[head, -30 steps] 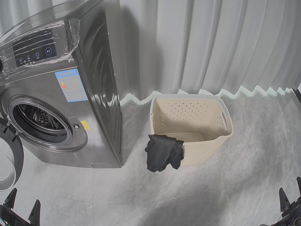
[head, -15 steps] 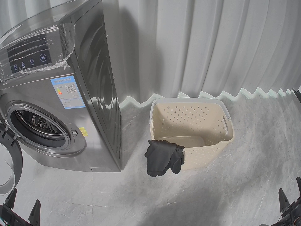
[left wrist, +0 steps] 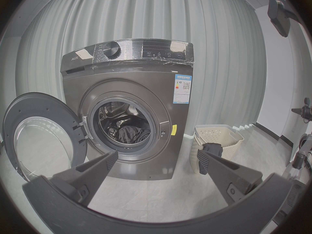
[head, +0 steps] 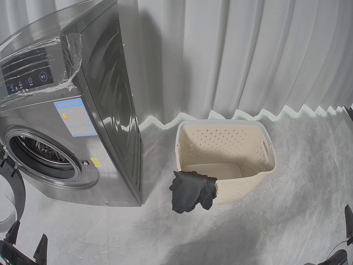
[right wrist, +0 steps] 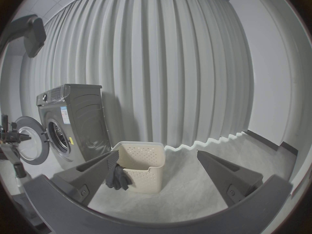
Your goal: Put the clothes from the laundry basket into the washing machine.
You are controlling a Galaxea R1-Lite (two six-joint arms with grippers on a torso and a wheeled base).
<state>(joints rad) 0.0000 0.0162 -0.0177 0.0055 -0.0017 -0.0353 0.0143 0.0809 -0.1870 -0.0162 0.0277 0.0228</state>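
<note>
Hanging nearest, left gripper (left wrist: 157,153): low in front of the machine, its dark fingers spread wide with nothing between them.
Beside it, right gripper (right wrist: 157,153): low on the robot's right, fingers likewise spread wide and bare.
Floor: grey marble-patterned floor (head: 257,221) under everything.
Garment: dark grey crumpled garment (head: 193,190) draped over the near left corner of the basket rim, most of it hanging down the outside.
Basket: cream perforated plastic laundry basket (head: 239,188), upright, near the machine's right side but not touching it.
Washing machine: silver-grey front-loading washing machine (head: 110,111), its round door (left wrist: 42,130) swung open to the left; dark clothes (left wrist: 131,132) lie in the drum.
Backdrop: white pleated curtain (head: 239,48) behind basket and machine.
</note>
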